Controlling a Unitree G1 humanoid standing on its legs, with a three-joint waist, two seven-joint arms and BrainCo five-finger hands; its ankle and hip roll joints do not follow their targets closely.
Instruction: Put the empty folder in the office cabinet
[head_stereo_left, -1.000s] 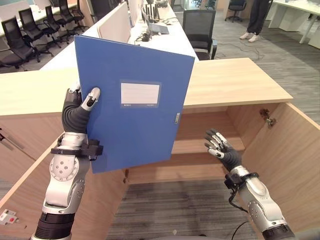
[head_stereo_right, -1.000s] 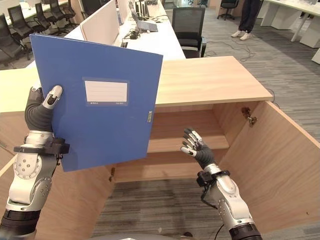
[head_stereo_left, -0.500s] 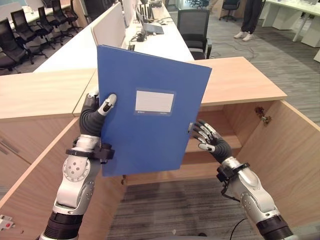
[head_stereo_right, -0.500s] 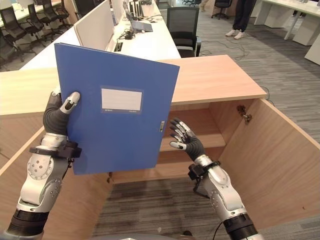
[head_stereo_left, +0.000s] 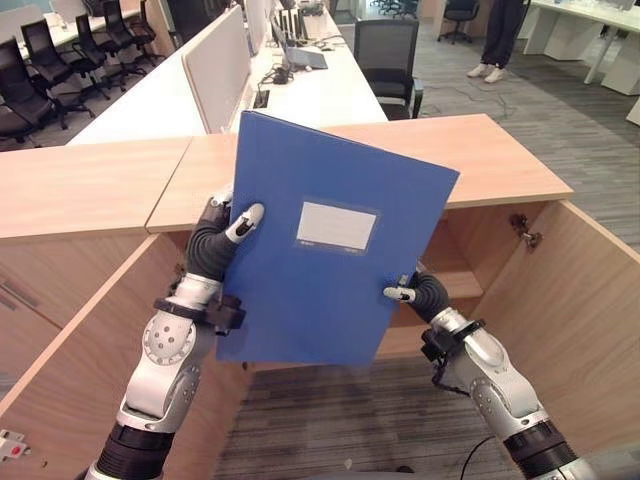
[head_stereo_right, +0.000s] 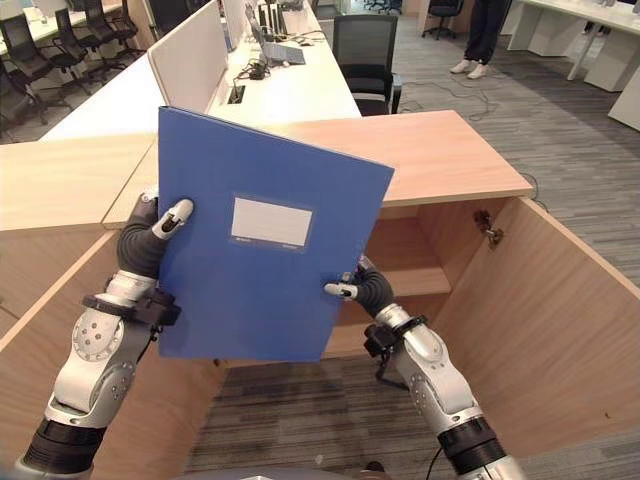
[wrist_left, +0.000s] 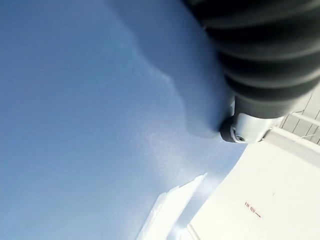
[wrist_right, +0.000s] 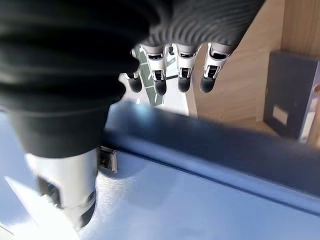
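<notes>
Left robot hand (head_stereo_left: 222, 236) at centre left grips the flat, matte blue folder (head_stereo_left: 330, 250) by its edge, thumb on the cover; the folder has swung to frame centre; the right robot hand (head_stereo_right: 362, 288), apart earlier, is now open around its right edge before the open wooden cabinet (head_stereo_left: 570, 300).

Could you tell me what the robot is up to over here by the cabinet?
The robot is holding a blue folder upright in front of the open wooden cabinet. Its left hand grips one edge with the thumb over the front, and its right hand is open around the opposite edge. The folder is not yet inside; the cabinet shelf lies behind it.
</notes>
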